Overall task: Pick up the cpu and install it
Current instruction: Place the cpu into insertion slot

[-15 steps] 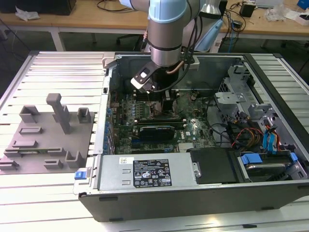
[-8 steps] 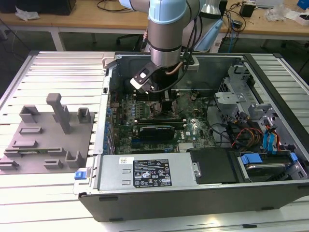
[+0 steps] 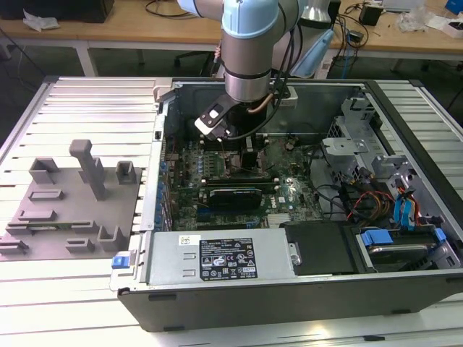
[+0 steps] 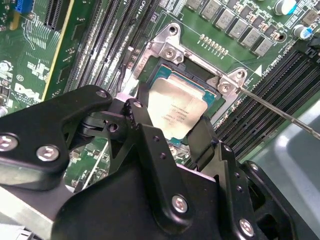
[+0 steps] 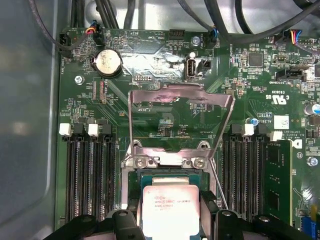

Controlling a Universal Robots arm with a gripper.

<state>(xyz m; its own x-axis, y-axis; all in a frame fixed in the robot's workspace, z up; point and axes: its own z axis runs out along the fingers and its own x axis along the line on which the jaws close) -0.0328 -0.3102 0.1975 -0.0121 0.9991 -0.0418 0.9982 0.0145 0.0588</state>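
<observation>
The cpu (image 4: 176, 106) is a flat square chip with a silver top, and it lies level right over the open socket (image 4: 167, 52) on the green motherboard. My gripper (image 4: 170, 122) is shut on the cpu, with one black finger (image 4: 136, 116) against each of two opposite edges. In the first wrist view the cpu (image 5: 170, 207) sits between the gripper's (image 5: 171, 220) fingers, just below the socket's raised metal load plate (image 5: 181, 97). Whether the chip rests in the socket or hovers just above it, I cannot tell. In the exterior view the arm (image 3: 249, 65) reaches down into the open computer case (image 3: 289, 289).
Black memory slots (image 5: 90, 175) flank the socket on both sides. A thin latch lever (image 4: 280, 114) sticks out beside it. A grey fixture plate with blocks (image 3: 72, 202) lies at the exterior view's left. The power supply (image 3: 217, 256) and drive cage (image 3: 362, 152) fill part of the case.
</observation>
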